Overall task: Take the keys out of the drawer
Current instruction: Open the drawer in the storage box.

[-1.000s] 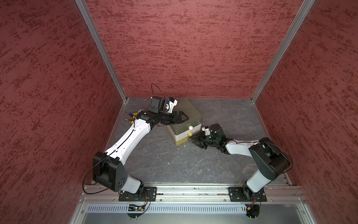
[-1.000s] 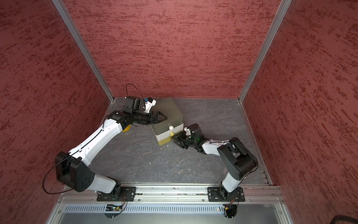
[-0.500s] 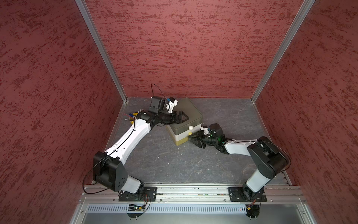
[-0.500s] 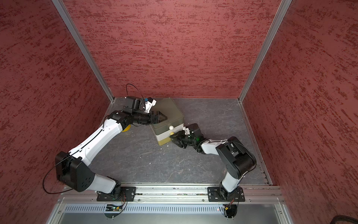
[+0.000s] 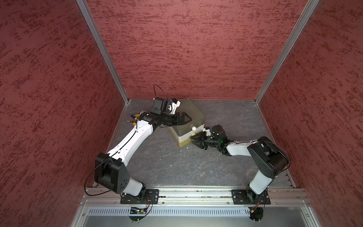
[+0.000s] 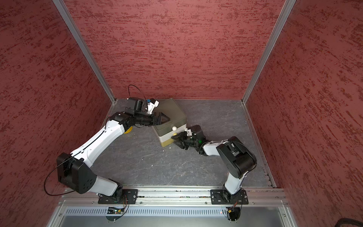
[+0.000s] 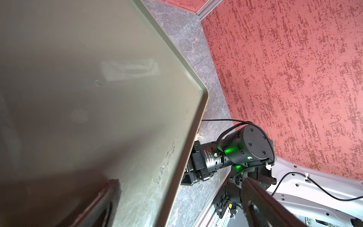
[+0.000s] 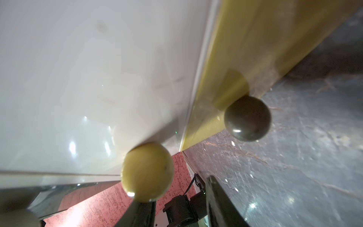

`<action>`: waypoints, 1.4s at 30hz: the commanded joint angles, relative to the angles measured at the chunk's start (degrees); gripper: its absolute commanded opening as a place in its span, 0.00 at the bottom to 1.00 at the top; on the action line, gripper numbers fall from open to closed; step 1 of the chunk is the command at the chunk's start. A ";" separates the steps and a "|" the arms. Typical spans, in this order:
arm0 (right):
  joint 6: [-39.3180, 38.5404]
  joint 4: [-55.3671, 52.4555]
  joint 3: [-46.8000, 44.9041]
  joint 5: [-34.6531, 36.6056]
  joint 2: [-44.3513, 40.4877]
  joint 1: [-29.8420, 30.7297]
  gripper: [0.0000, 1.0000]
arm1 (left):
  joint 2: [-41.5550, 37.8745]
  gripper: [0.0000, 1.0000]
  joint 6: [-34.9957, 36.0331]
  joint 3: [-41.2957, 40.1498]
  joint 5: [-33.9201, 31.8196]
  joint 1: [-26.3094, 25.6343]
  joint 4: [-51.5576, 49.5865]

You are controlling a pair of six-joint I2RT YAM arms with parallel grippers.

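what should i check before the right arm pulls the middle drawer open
1. right gripper lined up with the yellow knob of the white middle drawer: ok, the knob sits right by one finger.
2. Jaws closed on that knob: not ok, the right wrist view shows them apart, with a gap beside the knob.
3. left gripper bracing the drawer unit from above: ok, a finger appears to rest on its top.
4. Other two drawers shut and out of the way: ok, the fronts look flush in both top views.
5. keys inside this drawer: cannot tell, every drawer is shut.
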 commanded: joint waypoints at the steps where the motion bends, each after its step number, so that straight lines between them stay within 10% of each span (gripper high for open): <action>1: -1.97 6.64 2.96 2.32 -2.77 -0.33 0.44 | 1.50 1.00 0.38 -0.49 -0.47 0.12 -4.00; 42: -6.36 3.10 1.03 6.02 -5.26 -1.18 0.27 | 1.69 1.00 0.12 -0.86 -0.19 0.18 -3.96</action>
